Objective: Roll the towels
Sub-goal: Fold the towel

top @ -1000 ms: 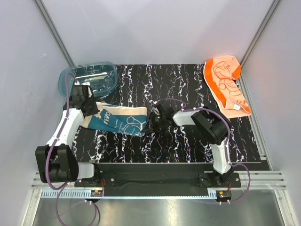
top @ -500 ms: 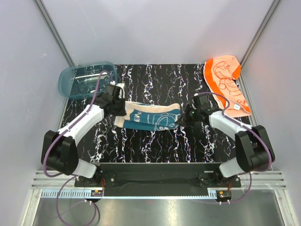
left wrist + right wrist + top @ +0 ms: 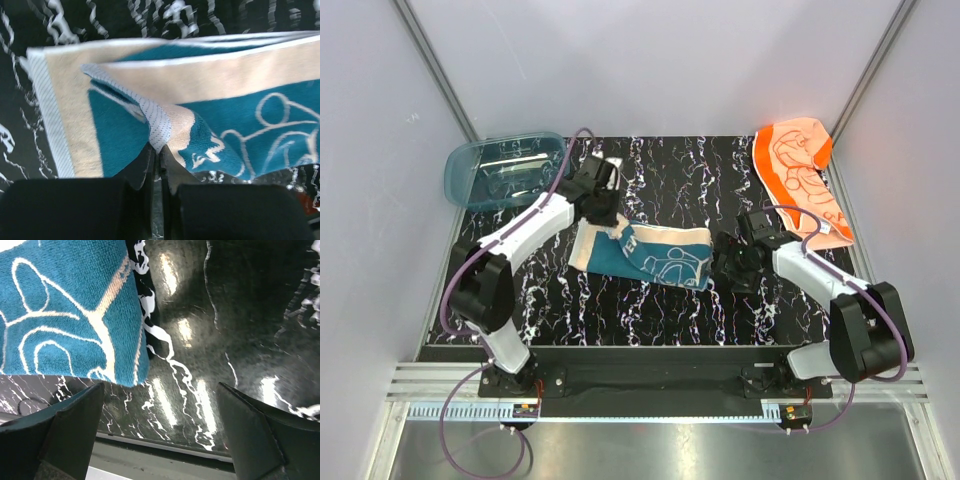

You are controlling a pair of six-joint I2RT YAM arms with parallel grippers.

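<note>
On the black marbled surface (image 3: pixel 670 170), the left hand (image 3: pixel 155 150) clamps a fold of the teal-and-beige terry towel (image 3: pixel 655 255); the right hand (image 3: pixel 160 387) stands spread wide beside its end.

The right claw (image 3: pixel 160 390) spreads its 2 fingers (image 3: pixel 60 430) wide over the black table (image 3: pixel 250 310), beside the teal towel (image 3: pixel 65 310).

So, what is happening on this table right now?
A robot is working on the teal and beige towel. The left gripper is shut on a lifted corner at its left end. The right gripper is open beside its right end, holding nothing. The towel is not rolled yet. An orange towel lies at the far right.
</note>
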